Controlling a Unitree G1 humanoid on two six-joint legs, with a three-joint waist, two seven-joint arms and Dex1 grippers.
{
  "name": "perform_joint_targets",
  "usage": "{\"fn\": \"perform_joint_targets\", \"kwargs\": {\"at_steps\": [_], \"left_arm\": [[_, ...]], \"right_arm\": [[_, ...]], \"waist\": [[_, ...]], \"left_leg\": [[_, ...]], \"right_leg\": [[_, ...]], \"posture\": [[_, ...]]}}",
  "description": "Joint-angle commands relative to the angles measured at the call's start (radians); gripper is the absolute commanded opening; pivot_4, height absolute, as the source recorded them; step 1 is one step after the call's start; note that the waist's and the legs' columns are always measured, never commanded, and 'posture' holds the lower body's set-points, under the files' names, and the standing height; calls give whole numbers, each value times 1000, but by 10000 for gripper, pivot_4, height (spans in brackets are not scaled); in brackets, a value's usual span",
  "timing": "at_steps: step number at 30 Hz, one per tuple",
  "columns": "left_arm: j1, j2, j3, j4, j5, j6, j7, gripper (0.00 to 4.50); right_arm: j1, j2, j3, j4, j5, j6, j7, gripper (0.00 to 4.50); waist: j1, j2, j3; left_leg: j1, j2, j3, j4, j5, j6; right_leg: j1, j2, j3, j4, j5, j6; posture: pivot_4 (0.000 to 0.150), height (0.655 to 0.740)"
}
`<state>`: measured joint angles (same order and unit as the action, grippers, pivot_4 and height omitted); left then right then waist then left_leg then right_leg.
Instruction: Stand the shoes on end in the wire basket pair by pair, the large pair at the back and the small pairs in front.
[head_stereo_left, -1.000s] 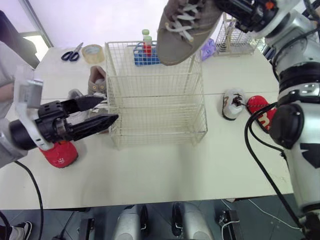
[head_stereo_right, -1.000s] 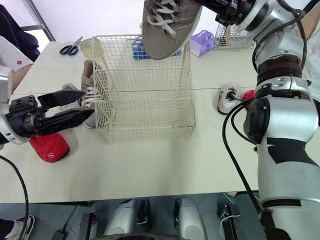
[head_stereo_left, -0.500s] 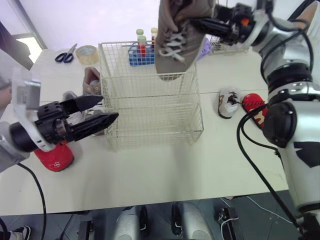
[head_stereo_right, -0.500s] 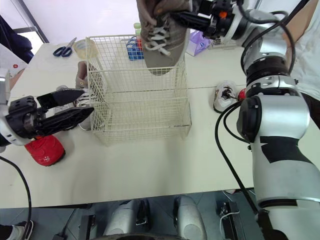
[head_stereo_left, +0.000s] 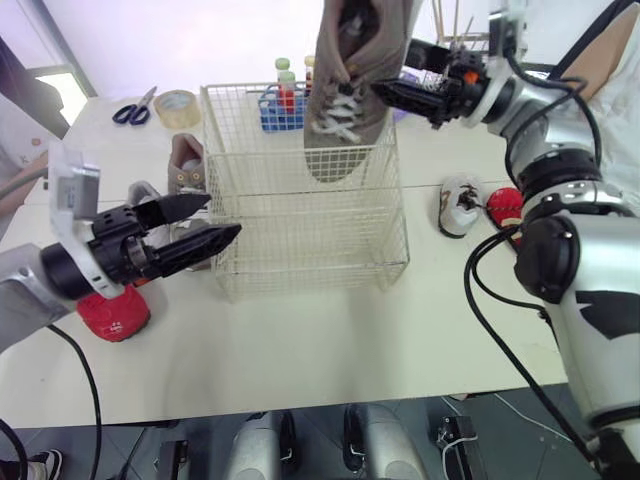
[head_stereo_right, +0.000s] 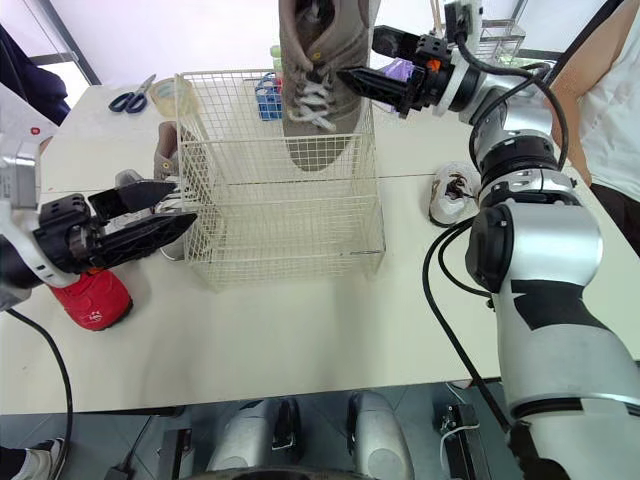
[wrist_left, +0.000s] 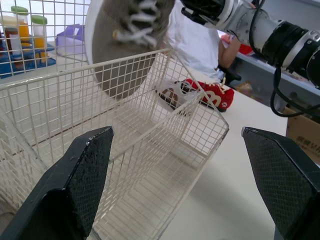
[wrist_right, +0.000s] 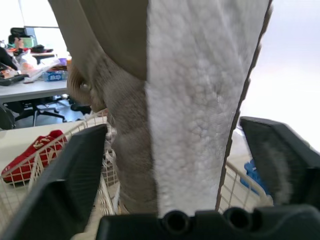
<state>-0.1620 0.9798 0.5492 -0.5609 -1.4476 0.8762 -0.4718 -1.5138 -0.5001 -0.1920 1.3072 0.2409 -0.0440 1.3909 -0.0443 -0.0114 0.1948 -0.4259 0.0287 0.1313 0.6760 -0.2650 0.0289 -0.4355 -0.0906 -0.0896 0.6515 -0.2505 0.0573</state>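
Right pincer (head_stereo_right: 358, 84), letting go of the large grey shoe (head_stereo_right: 318, 70) apparently at its collar, should leave it toe-down against the wire basket's (head_stereo_right: 290, 230) far wall. Left pincer (head_stereo_right: 185, 203) gapes empty.

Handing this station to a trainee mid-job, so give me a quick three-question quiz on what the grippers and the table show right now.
1. True or false: the right gripper is letting go of the large grey shoe toe down.
2. Pick one. The left gripper is: A) shut on a roll of tape, B) open and holding nothing, C) shut on a bottle.
3. Fill the gap: on the table to the robot's right of the wire basket lie a small white shoe and a small ___ shoe.

Key
1. True.
2. B.
3. Red: the red shoe lies just beyond the white one.
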Motion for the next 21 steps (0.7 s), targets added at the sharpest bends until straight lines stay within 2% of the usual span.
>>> {"fn": "perform_joint_targets", "kwargs": {"at_steps": [1, 9, 15, 21], "left_arm": [[-24, -5, -9, 8, 15, -27, -11, 42957], [-62, -26, -63, 26, 51, -36, -18, 42957], [-70, -28, -51, 30, 49, -37, -8, 42957], [-98, 29, 114, 149, -141, -18, 120, 43978]], "right_arm": [[-26, -43, -32, -27, 2, -19, -3, 44861], [-20, -78, -34, -60, -6, -34, 11, 44861], [2, -113, -45, -87, -6, -55, -32, 44861], [34, -193, -88, -188, 43, 42, -55, 44981]], "waist": [[0, 1, 0], [0, 1, 0], [1, 1, 0], [3, 1, 0]], "left_leg": [[0, 0, 0, 0, 0, 0], [0, 0, 0, 0, 0, 0], [0, 0, 0, 1, 0, 0], [0, 0, 0, 1, 0, 0]], "right_leg": [[0, 0, 0, 0, 0, 0], [1, 1, 0, 0, 0, 0], [1, 1, 0, 0, 0, 0], [1, 1, 0, 0, 0, 0]], "posture": [[1500, 7400], [1500, 7400], [1500, 7400], [1500, 7400]]}}
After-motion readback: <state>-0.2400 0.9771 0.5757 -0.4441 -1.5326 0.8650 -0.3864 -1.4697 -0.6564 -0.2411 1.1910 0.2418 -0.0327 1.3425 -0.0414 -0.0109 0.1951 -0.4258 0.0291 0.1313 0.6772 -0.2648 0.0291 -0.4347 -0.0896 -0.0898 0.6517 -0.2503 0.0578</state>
